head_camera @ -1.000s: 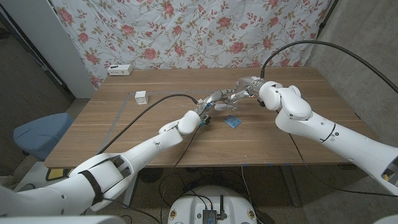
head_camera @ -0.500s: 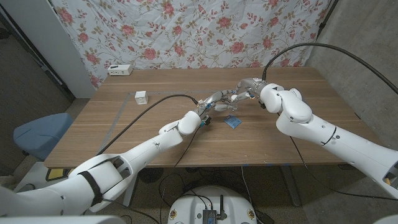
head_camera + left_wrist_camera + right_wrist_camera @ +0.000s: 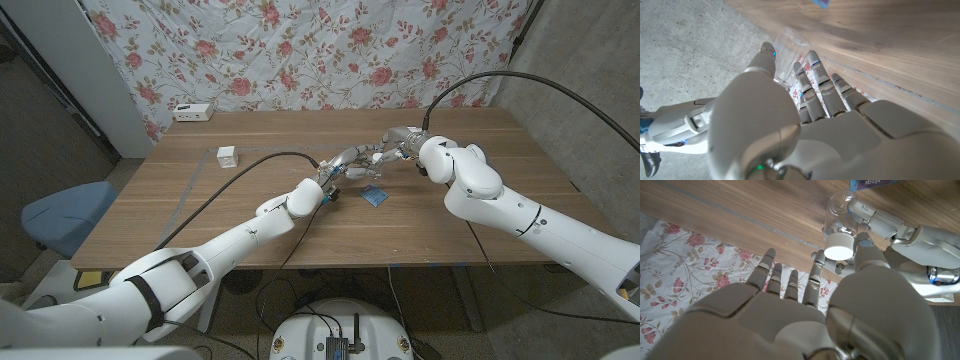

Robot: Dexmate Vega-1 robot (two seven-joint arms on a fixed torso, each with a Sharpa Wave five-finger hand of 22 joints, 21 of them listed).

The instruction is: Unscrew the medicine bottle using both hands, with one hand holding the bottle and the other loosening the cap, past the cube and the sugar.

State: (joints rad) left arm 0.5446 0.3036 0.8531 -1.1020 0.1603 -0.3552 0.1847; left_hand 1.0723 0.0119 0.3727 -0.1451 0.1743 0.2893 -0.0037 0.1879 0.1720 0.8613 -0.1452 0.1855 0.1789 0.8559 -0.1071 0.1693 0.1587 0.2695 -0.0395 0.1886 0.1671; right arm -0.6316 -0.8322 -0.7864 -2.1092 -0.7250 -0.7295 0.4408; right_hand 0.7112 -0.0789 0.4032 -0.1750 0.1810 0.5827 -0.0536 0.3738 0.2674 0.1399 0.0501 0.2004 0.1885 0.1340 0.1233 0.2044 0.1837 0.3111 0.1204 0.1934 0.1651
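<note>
Near the desk's (image 3: 250, 215) middle, the left hand (image 3: 350, 160) keeps gripping the clear medicine bottle (image 3: 839, 220); the right hand (image 3: 398, 141) has crept closer, fingers open at the white cap (image 3: 839, 252), so loosening seems not begun.

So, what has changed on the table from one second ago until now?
Very little. The right robot hand and its forearm crept slightly down and toward the robot, closing on the bottle's white cap. The left robot hand stayed around the clear bottle. The blue sachet, the white cube and the white box have not moved.
</note>
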